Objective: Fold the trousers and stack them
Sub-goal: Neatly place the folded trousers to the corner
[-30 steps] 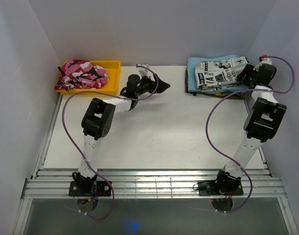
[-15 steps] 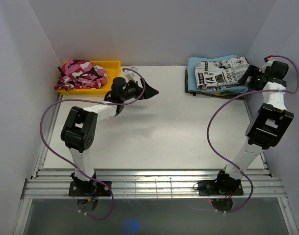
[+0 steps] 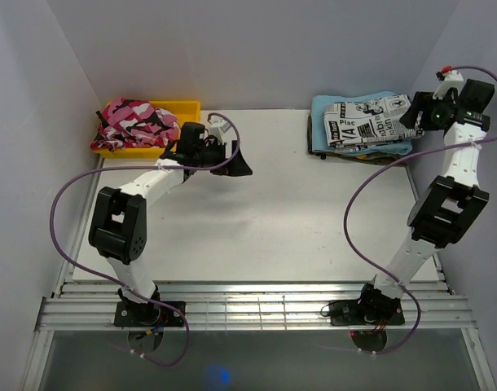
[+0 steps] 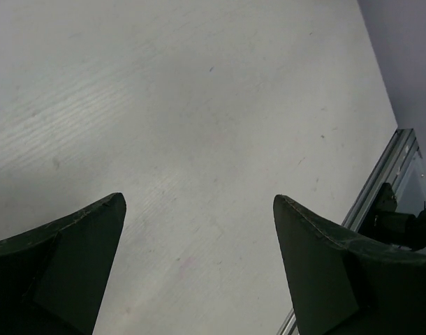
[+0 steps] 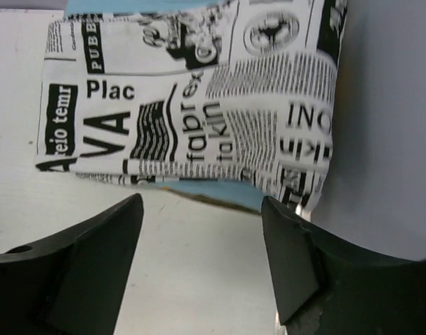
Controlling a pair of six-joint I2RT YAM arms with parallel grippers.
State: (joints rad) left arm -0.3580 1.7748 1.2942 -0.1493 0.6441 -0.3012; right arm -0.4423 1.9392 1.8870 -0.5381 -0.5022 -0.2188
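The trousers (image 3: 367,122), white with black newspaper print, lie folded at the back right on top of a folded light blue cloth (image 3: 320,110). My right gripper (image 3: 413,114) hangs just right of them by the wall, open and apart from the fabric. In the right wrist view the trousers (image 5: 199,105) fill the top, the blue cloth (image 5: 220,192) peeks out below them, and bare table shows between the fingers of the gripper (image 5: 202,202). My left gripper (image 3: 239,161) is open over bare table (image 4: 199,105) near the yellow bin, and nothing is in the gripper (image 4: 199,199).
A yellow bin (image 3: 191,122) at the back left holds a pink camouflage garment (image 3: 134,122). Grey walls close in the table on the left, back and right. Metal rails (image 3: 257,305) run along the near edge by the arm bases.
My right gripper has come off the trousers' right end and drawn back toward the right wall. My left arm has swung left, bringing its open gripper nearer the yellow bin.
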